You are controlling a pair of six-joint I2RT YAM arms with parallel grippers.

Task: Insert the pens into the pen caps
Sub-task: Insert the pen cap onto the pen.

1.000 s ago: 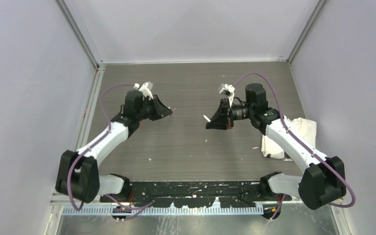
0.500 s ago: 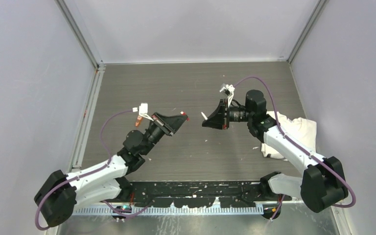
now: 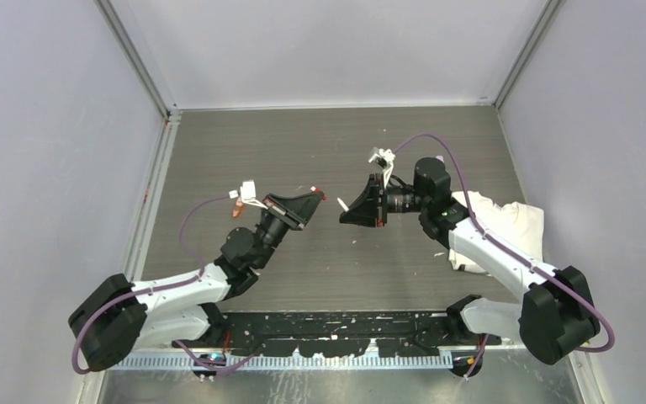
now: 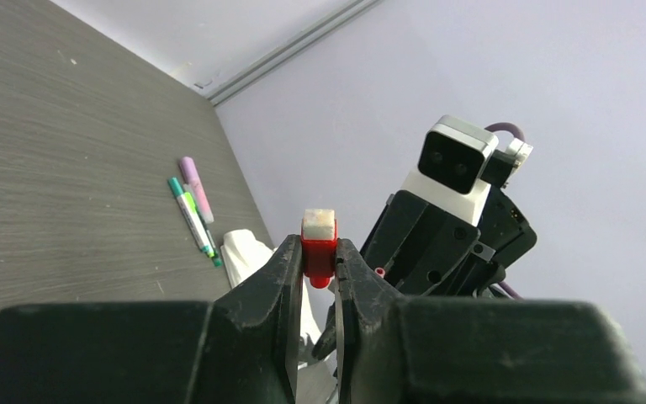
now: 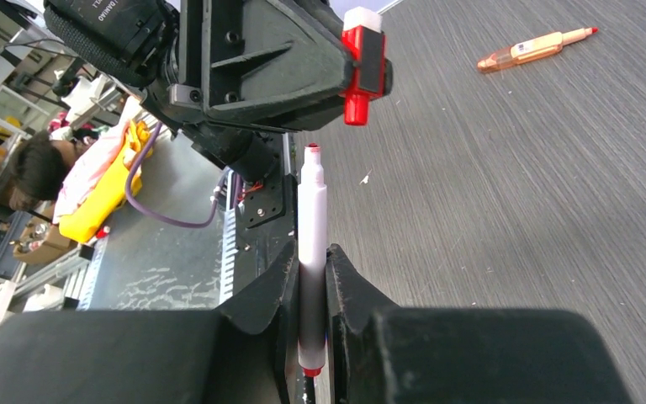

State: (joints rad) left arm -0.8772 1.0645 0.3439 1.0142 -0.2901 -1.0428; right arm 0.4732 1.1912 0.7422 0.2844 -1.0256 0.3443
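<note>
My left gripper is shut on a red pen cap with a white end, held above the table's middle. The cap also shows in the right wrist view. My right gripper is shut on a white pen whose red tip points at the cap. A short gap separates tip and cap. The two grippers face each other, close together. An orange pen lies on the table behind the left gripper. A pink-purple pen and green pens lie by the cloth.
A crumpled white cloth lies at the right under the right arm. It also shows in the left wrist view. Small white specks are scattered over the grey table. Walls close in the left, right and far sides.
My left gripper has risen, turned and moved slightly right with the red cap. My right gripper has moved left with the pen. The gap between them has narrowed.
</note>
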